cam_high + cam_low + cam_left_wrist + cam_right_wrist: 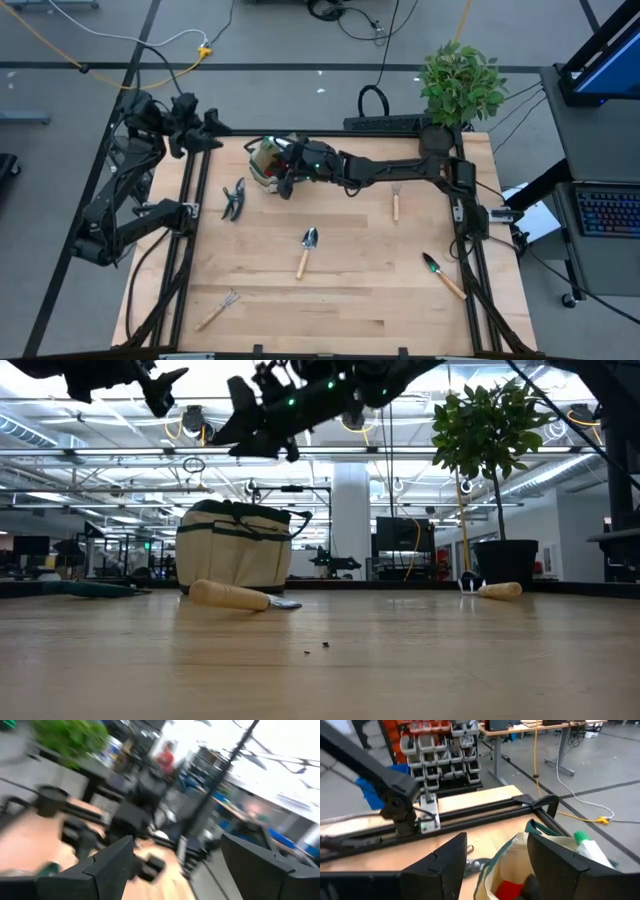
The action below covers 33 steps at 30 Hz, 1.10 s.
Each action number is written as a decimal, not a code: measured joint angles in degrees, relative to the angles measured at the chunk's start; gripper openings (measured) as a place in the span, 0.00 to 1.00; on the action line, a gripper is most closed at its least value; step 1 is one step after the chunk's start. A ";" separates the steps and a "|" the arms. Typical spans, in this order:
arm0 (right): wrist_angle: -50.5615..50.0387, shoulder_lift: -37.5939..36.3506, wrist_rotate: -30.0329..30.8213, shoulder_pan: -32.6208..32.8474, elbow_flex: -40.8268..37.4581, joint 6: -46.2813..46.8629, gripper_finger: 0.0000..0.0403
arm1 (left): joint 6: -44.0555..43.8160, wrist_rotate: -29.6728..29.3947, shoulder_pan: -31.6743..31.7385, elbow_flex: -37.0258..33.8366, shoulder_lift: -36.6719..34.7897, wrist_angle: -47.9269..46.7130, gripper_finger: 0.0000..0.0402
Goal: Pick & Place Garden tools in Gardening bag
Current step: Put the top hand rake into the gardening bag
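Note:
The beige gardening bag [262, 158] with dark green trim stands at the table's far side, left of middle; it also shows in the low view [235, 555]. My right gripper [283, 176] hangs open and empty just above its mouth [500, 865]. A red thing [507, 890] lies inside the bag, and a white bottle with a green cap [587, 847] sticks up at its rim. On the table lie dark pruning shears [234, 198], a silver trowel [307, 250], a fork [396, 200], a green-bladed trowel [440, 272] and a rake [218, 310]. My left gripper [208, 128] is open and empty, raised at the table's far left corner.
A leafy potted plant [460, 85] stands at the far right corner. Black frame rails [190, 230] run along the table's left and right sides. Bare wood lies between the scattered tools across the middle and near part of the table.

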 joint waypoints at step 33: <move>-60.29 -18.90 7.84 5.18 0.11 2.54 0.00 | 2.03 -4.23 -13.51 -0.02 -0.12 -20.98 0.76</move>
